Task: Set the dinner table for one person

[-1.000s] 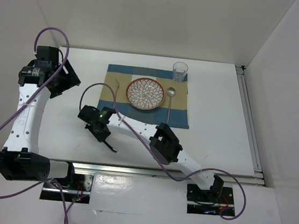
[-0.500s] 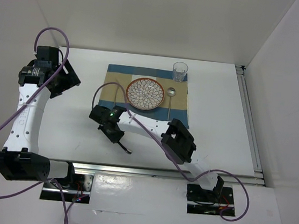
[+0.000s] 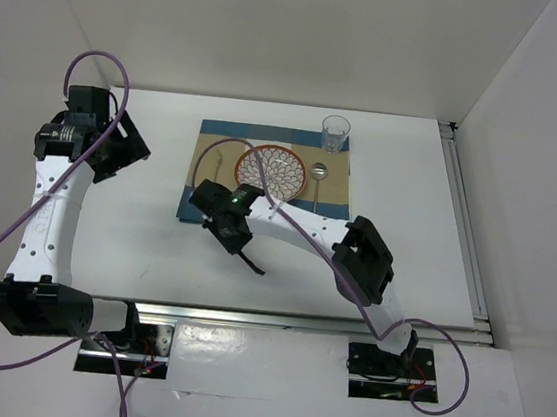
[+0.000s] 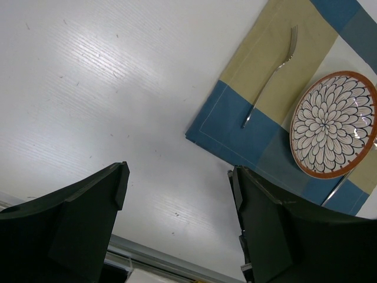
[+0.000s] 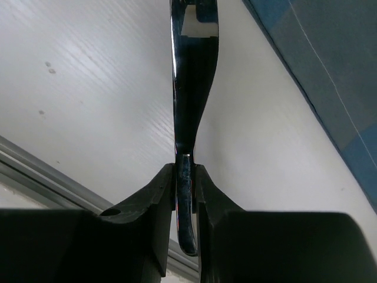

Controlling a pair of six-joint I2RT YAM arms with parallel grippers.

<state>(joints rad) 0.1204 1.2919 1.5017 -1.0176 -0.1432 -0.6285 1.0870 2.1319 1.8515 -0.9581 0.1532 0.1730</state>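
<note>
— What is being gripped by the right claw (image 5: 185, 171)?

— A slim, shiny metal utensil (image 5: 191, 88) is being clamped between its two fingers, which are being pressed against it from both sides. A knife is being held.

— And what is being seen under it?

— The white worktop (image 5: 88, 88) is being shown directly beneath the claw and the utensil, spreading out on every side. It is not being touched by the utensil. A metal rail (image 5: 35, 171) is being seen along the worktop's edge, on the near side of the claw.

— What is being found further out?

— A blue-and-tan placemat (image 3: 334, 205) is being carried flat by the worktop just beside the claw, which is being held over the mat's near edge, close to its left corner. Just beyond the claw, a patterned plate (image 3: 278, 166) is being borne by the placemat. A fork (image 4: 271, 76) is being seen to the left of the plate and a spoon (image 3: 317, 188) to the right of it. A glass (image 3: 335, 133) is being shown upright at the far right corner, well apart from the claw.

— And the left claw (image 4: 178, 183)?

— It is being held with its fingers spread wide and nothing between them, above bare worktop, well apart to the left of the right claw and the placemat.
</note>
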